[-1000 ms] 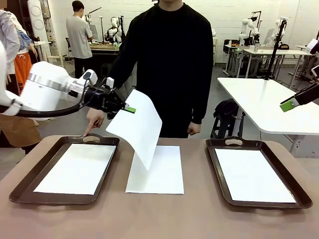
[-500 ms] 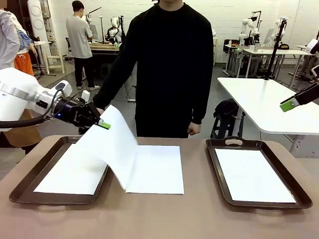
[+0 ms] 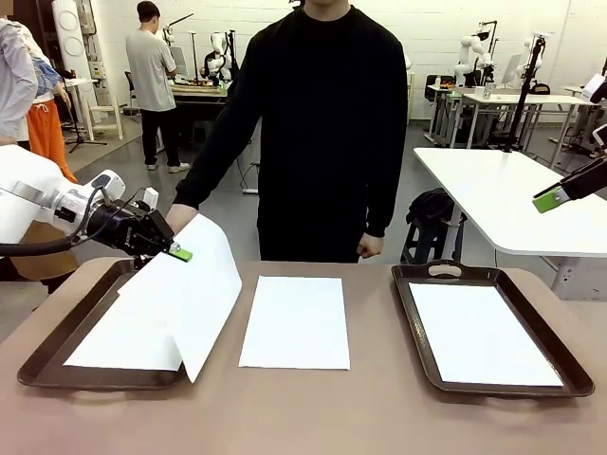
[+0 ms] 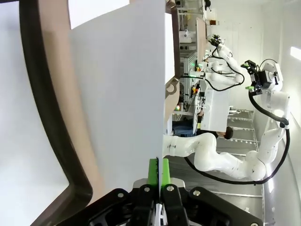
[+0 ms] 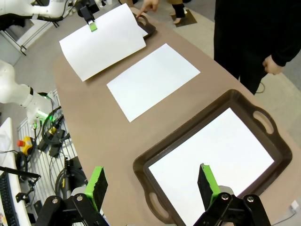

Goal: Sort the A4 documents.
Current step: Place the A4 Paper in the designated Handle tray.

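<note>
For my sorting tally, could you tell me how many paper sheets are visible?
4 sheets: one in the left gripper, one in the left tray, one mid-table, one in the right tray; others may lie underneath.

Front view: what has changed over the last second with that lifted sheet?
The left gripper, shut on the lifted sheet, swung it left and lower, from above the middle sheet to over the left tray, where it now drapes over the tray's right rim. Unchanged: the middle sheet, the right tray, and the open right gripper, raised at the right.
</note>
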Controlling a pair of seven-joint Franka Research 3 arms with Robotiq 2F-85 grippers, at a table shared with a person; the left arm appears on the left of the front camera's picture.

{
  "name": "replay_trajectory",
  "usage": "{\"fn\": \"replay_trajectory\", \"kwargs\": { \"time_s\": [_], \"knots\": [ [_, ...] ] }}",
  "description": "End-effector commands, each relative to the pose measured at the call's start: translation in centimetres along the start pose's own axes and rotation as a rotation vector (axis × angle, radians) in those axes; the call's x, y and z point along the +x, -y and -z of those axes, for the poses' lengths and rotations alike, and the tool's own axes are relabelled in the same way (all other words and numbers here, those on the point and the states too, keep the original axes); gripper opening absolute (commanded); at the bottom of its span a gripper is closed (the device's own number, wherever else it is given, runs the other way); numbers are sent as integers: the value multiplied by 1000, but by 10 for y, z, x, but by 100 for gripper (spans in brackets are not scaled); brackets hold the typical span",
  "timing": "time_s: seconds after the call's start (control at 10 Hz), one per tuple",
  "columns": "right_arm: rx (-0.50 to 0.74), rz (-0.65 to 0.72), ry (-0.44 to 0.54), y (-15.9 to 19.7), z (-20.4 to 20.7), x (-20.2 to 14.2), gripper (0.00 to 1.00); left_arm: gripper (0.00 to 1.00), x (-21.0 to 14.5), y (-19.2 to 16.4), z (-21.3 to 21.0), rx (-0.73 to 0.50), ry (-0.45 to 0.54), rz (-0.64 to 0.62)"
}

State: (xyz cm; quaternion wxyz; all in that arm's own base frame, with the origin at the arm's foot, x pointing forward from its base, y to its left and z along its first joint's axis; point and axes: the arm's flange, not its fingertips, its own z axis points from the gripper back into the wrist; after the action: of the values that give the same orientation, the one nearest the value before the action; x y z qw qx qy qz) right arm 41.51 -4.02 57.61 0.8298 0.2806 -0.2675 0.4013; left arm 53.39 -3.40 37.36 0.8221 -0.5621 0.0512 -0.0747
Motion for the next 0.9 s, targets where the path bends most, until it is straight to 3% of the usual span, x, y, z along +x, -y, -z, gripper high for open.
{"fn": "replay_trajectory", "kwargs": {
  "time_s": [0.0,0.4,0.8],
  "knots": [
    [6,-4,2,0,1,0,100,1,-1,1,-13,57,-25,8],
    [6,-4,2,0,1,0,100,1,-18,3,-33,400,-50,-64],
    [6,-4,2,0,1,0,100,1,-29,-42,-35,547,19,-178]
  ]
}}
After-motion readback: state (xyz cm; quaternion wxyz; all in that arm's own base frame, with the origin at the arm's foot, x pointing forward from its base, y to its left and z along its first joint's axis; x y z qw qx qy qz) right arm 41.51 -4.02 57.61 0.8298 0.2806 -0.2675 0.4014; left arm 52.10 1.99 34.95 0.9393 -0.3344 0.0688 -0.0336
